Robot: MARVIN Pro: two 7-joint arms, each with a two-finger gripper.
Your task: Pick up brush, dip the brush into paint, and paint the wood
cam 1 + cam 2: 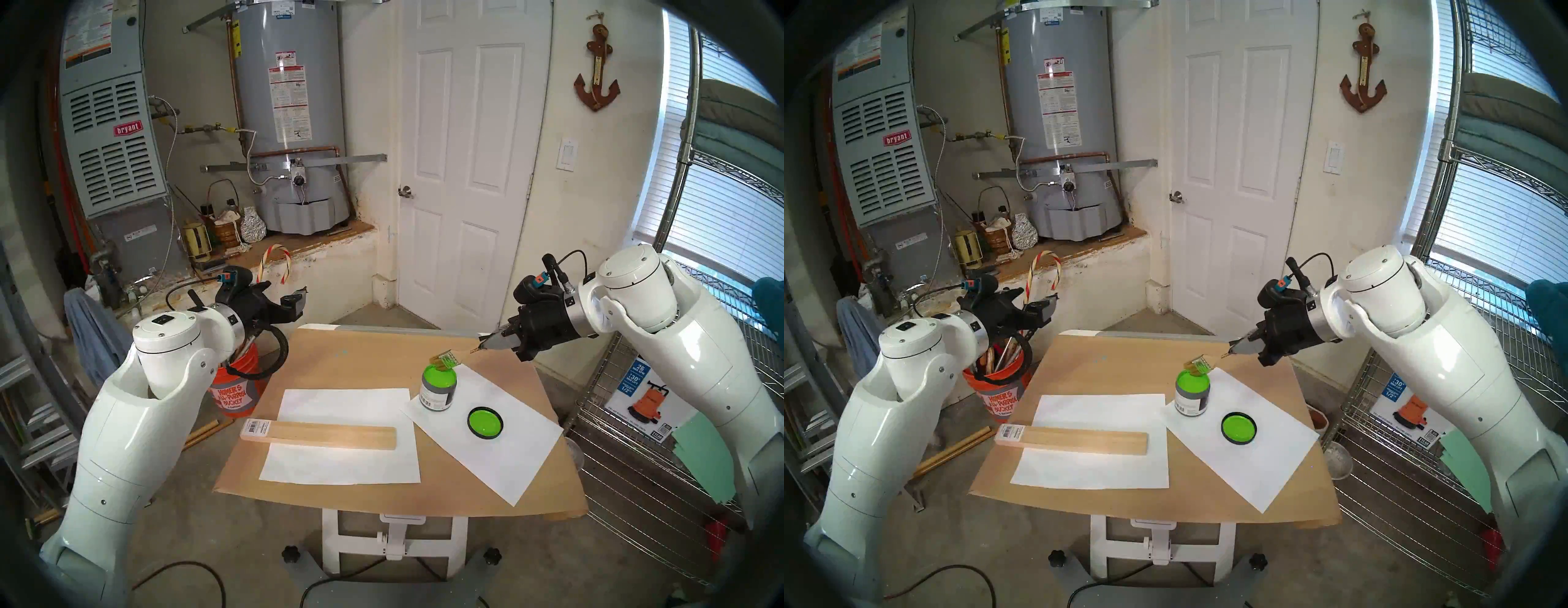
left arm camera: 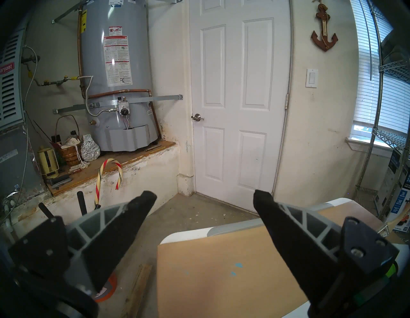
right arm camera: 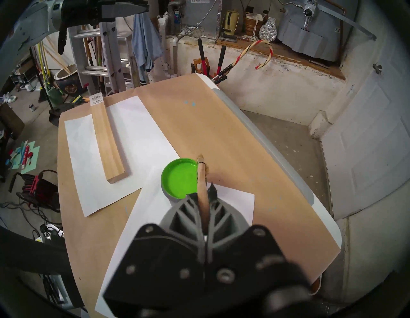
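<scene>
My right gripper (image 1: 483, 340) (image 3: 203, 193) is shut on the wooden handle of the brush (image 1: 447, 360) (image 1: 1197, 365) (image 3: 201, 177). The brush slants down to the left, and its greenish bristles hang just over the far rim of the open jar of lime-green paint (image 1: 439, 375) (image 1: 1192, 381) (image 3: 179, 178). The wood (image 1: 322, 433) (image 1: 1081, 439) (image 3: 107, 142), a pale board with a barcode sticker at its left end, lies flat on a white sheet at the table's front left. My left gripper (image 1: 297, 303) (image 2: 204, 199) is open and holds nothing, raised beyond the table's far left corner.
The jar's black lid (image 1: 485, 421), green inside, lies on a second white sheet (image 1: 509, 458) right of the jar. Brown paper (image 1: 360, 361) covers the table. An orange bucket (image 1: 235, 392) of tools stands left of the table, and a wire shelf (image 1: 636, 446) stands to the right.
</scene>
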